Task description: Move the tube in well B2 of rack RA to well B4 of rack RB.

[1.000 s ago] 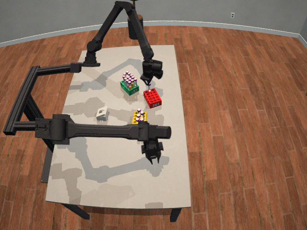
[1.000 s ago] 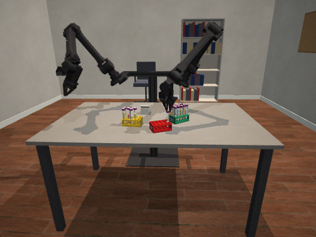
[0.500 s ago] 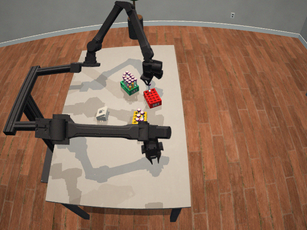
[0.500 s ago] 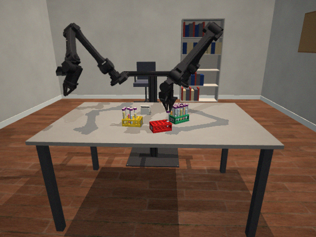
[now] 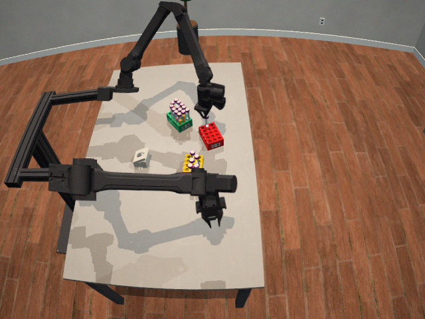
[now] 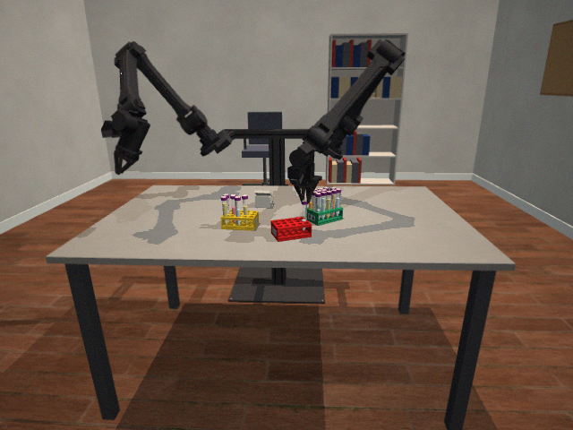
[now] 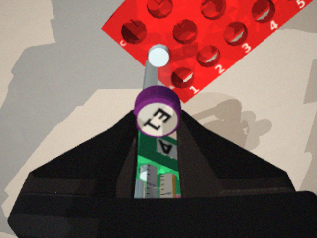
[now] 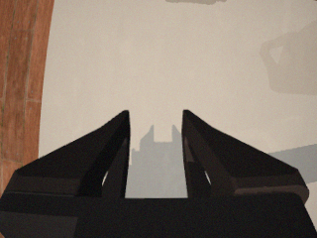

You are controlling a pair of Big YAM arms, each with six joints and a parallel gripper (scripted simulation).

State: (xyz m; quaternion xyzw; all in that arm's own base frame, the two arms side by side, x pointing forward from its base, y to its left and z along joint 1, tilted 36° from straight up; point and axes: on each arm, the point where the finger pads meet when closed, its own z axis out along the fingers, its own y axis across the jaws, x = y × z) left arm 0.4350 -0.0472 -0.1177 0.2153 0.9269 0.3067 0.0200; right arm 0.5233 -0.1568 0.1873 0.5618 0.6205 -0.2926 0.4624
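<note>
1. Left hand (image 5: 204, 116) (image 6: 303, 200) (image 7: 158, 113) pinches a tube (image 5: 206, 120) (image 6: 303, 209) (image 7: 158, 119) by its purple cap, its bottom end at the red rack (image 5: 209, 145) (image 6: 290, 225) (image 7: 159, 30).
2. Right hand (image 5: 215, 226) (image 6: 119, 172) (image 8: 157, 111) is a bit spread, holding nothing, far left in the outside view.

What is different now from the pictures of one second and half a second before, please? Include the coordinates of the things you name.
Nothing has visibly changed. The left gripper (image 5: 206, 115) (image 6: 303, 200) (image 7: 158, 120) was already at the purple-capped tube (image 5: 206, 117) (image 6: 303, 203) (image 7: 158, 118) and is shut on it now. The right gripper (image 5: 215, 225) (image 6: 119, 172) (image 8: 156, 120) stays away from the racks, partly open, and the racks stay in place.
</note>
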